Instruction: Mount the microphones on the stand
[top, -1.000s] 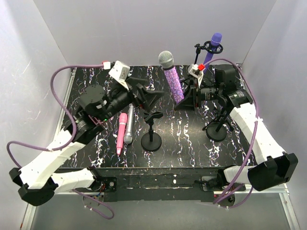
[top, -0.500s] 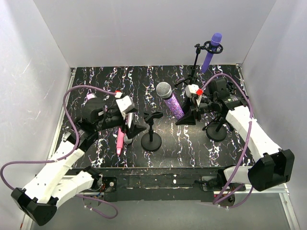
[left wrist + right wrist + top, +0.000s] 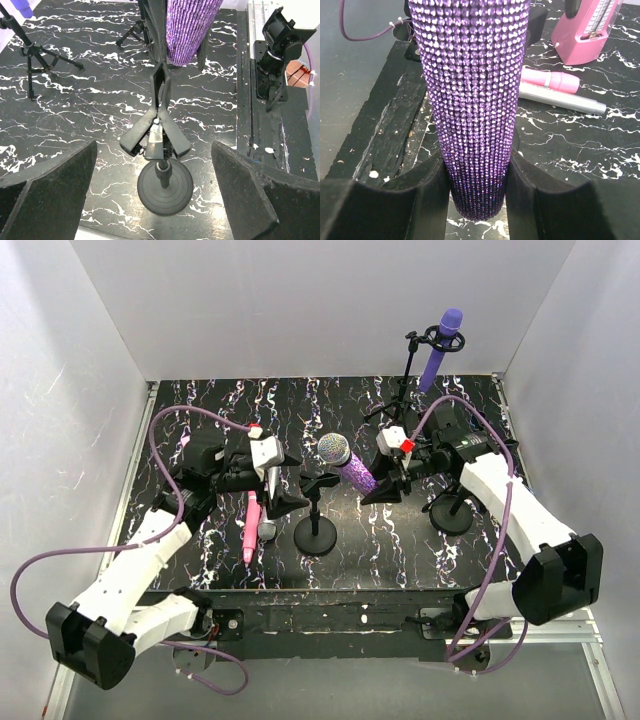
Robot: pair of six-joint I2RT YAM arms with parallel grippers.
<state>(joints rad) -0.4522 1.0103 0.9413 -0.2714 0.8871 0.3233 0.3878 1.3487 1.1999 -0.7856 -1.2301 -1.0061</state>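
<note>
My right gripper (image 3: 387, 486) is shut on the lower end of the glittery pink-purple microphone (image 3: 351, 469), which tilts up and left with its grey mesh head just above the clip of the small round-base stand (image 3: 317, 532). In the right wrist view the gripper (image 3: 475, 197) clamps the microphone (image 3: 470, 95). My left gripper (image 3: 285, 487) is open and empty, just left of that stand; its wrist view (image 3: 155, 200) shows the stand's clip (image 3: 157, 132). The plain pink microphone (image 3: 250, 530) and the silver-grey microphone (image 3: 266, 531) lie under my left gripper. The plain purple microphone (image 3: 441, 343) sits in the tall stand.
A tripod stand (image 3: 404, 390) stands at the back right. Another round-base stand (image 3: 451, 513) stands by my right arm. A pink wedge-shaped object (image 3: 585, 30) sits beyond the lying microphones. White walls close off three sides.
My right gripper has come down and left with the glittery microphone, toward the small stand's clip. My left gripper has moved down, close to the stand.
</note>
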